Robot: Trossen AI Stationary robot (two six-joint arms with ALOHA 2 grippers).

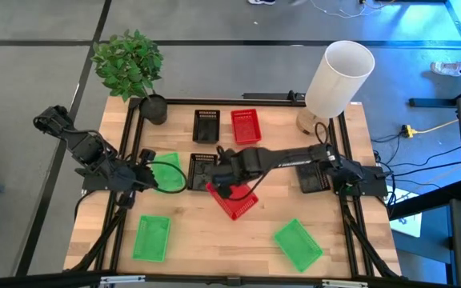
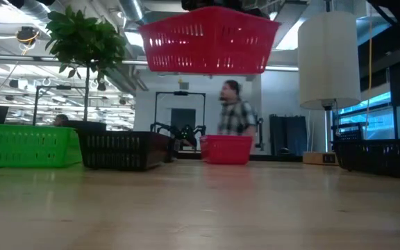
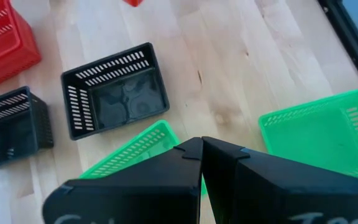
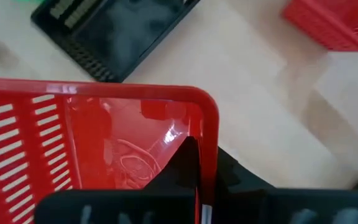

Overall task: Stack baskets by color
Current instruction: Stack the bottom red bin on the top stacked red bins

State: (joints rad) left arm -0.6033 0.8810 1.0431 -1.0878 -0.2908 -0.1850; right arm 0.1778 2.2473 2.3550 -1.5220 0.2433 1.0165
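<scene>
No readable writing or brand shows on anything we can see. Nearest to us along the front of the table [image 1: 214,240] we find two green baskets, one at front left [image 1: 151,238] and one at front right [image 1: 298,244], both flat on the wood and well apart.

Moving in, we see the right arm stretched from its base across the middle. The right gripper [image 1: 229,186] is clamped on the rim of a red basket [image 1: 234,200]. In the right wrist view a dark finger [image 4: 188,163] sits against the inside of that red wall. In the low view the basket [image 2: 209,40] hangs high above the tabletop, roughly level.

To its left, the left arm reaches in from the left edge. The left gripper [image 1: 149,178] has its fingers pressed together, well above a third green basket [image 1: 166,172]. Just beside that, under the right arm, lies a black basket [image 1: 202,170].

Farther back we have another black basket [image 1: 206,125] and a red basket [image 1: 245,126] side by side. At the far corners stand a potted plant [image 1: 130,68] and a white lampshade [image 1: 339,78]. A person [image 2: 235,114] shows in the room beyond.
</scene>
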